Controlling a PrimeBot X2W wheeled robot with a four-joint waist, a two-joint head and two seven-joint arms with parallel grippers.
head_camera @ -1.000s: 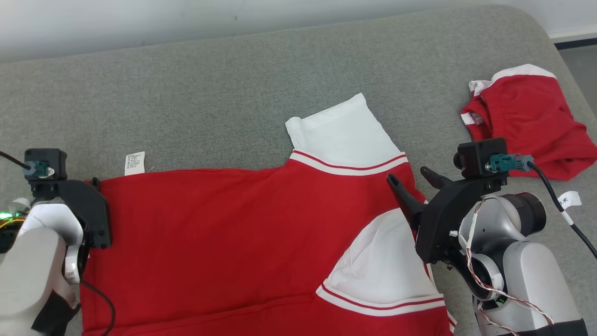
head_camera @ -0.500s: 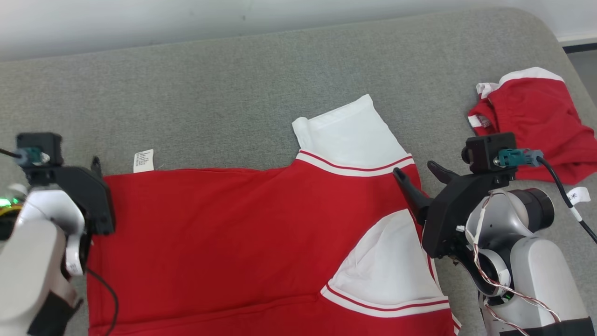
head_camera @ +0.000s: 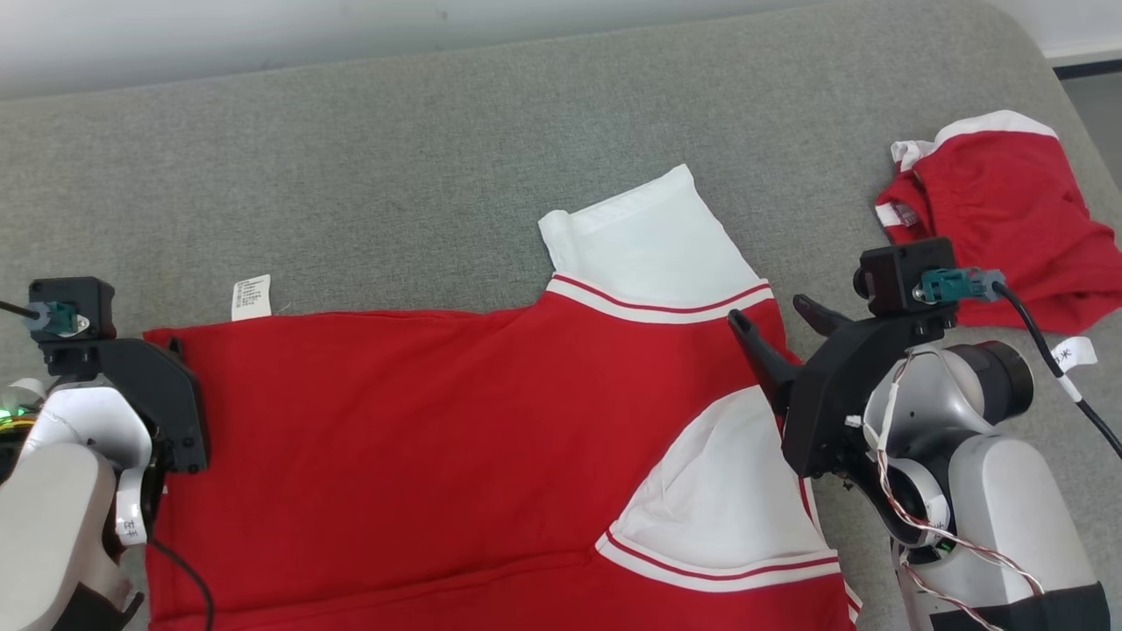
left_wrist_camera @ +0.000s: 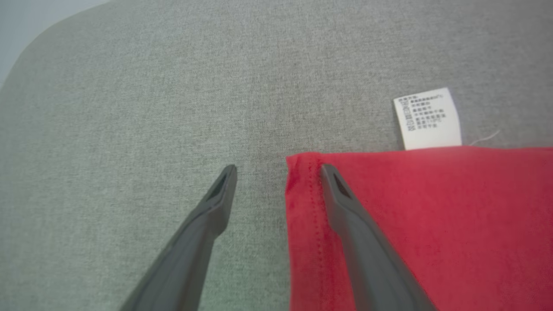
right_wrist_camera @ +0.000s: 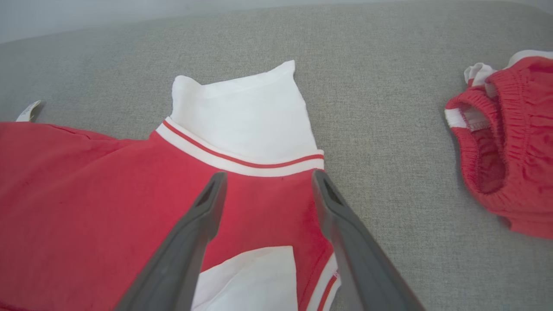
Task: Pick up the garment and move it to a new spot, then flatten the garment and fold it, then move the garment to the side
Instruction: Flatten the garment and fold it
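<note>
We've got the big grey cushion [head_camera: 394,158] with the red-and-white garment [head_camera: 421,438] spread flat across its near side, and a crumpled pair of red shorts [head_camera: 999,219] off to the right. Our right gripper [right_wrist_camera: 268,175] hangs open over the garment's shoulder. The left gripper [left_wrist_camera: 277,168] is open too, straddling the hem corner near the white care label [left_wrist_camera: 427,119], with nothing grabbed.

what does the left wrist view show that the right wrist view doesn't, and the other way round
Left wrist view: the open left claw straddling a stitched hem corner. Right wrist view: the open right claw, the white sleeve ahead of it, and the red shorts lying apart on the right. Both: the red shirt, its white care label and the grey cushion.
</note>
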